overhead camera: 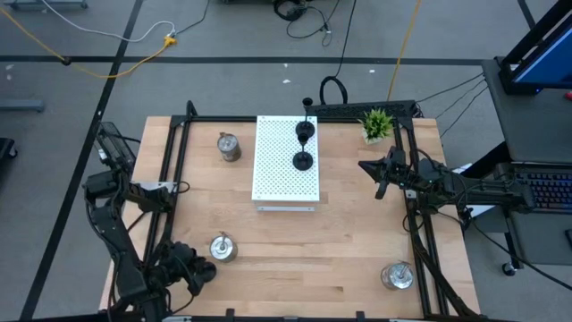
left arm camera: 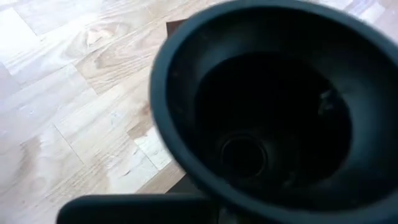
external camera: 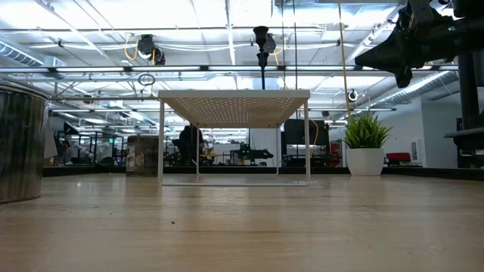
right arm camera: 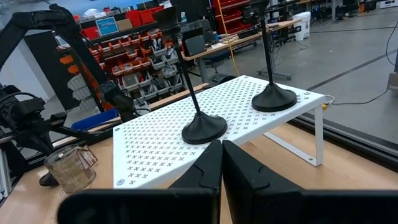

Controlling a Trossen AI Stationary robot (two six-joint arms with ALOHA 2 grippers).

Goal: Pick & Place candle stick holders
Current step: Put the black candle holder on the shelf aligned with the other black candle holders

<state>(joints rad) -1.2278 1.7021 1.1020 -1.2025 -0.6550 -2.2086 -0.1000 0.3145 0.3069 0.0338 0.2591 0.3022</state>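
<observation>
High view: left tool (overhead camera: 198,273) clamped on a black holder (left arm camera: 273,118) at the near tabletop (overhead camera: 304,250) edge, cup filling its wrist view, likely bound for the board (overhead camera: 284,170); right tool (overhead camera: 382,179) together, idle beside it.

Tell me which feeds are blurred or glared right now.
Left wrist view: a black candle holder fills the picture, soft and out of focus. Low view: bright ceiling lights wash out the top; the silver holder at its edge is blurred. High and right wrist views look sharp.
</observation>
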